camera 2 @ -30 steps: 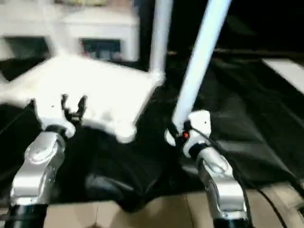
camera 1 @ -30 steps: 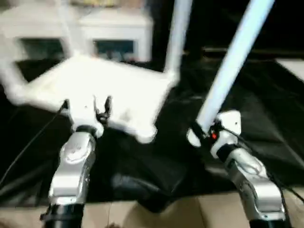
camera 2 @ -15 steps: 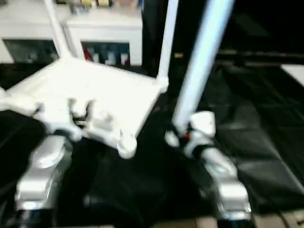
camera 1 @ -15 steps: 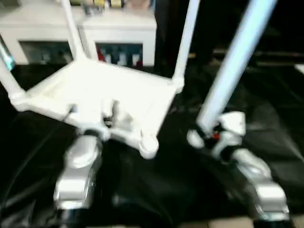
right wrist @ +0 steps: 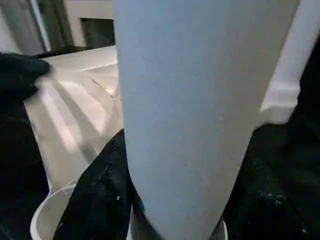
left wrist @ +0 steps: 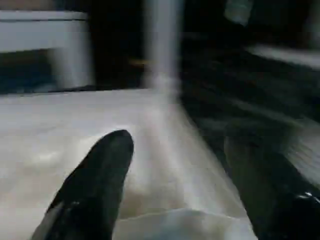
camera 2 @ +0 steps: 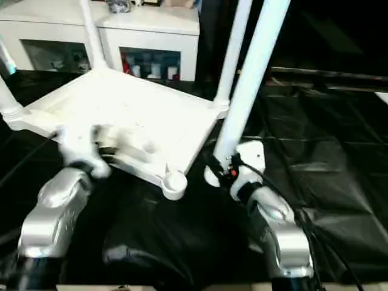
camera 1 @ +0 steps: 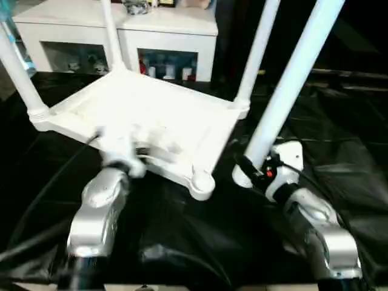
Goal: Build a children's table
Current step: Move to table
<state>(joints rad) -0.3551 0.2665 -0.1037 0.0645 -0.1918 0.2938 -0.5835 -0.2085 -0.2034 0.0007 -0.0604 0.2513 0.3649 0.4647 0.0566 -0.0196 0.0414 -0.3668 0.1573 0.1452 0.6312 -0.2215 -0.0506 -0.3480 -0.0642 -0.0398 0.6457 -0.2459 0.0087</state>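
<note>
White plastic rectangular tabletop lies upside down on the black plastic sheet before me, ribbed underside up; three long white tapered tube legs stand in its corner sockets, their tops cut off by the frame edge; the near corner socket stands empty. My right pincer is clamped on the fourth white tube leg, held upright beside that empty socket, its lower end showing just below my fingers. My left pincer hovers at the tabletop's near rim, blurred; its fingers stand apart over the white surface, gripping nothing. No writing can be read; behind stands a white cabinet with glass doors, its coloured contents too small to make out.
</note>
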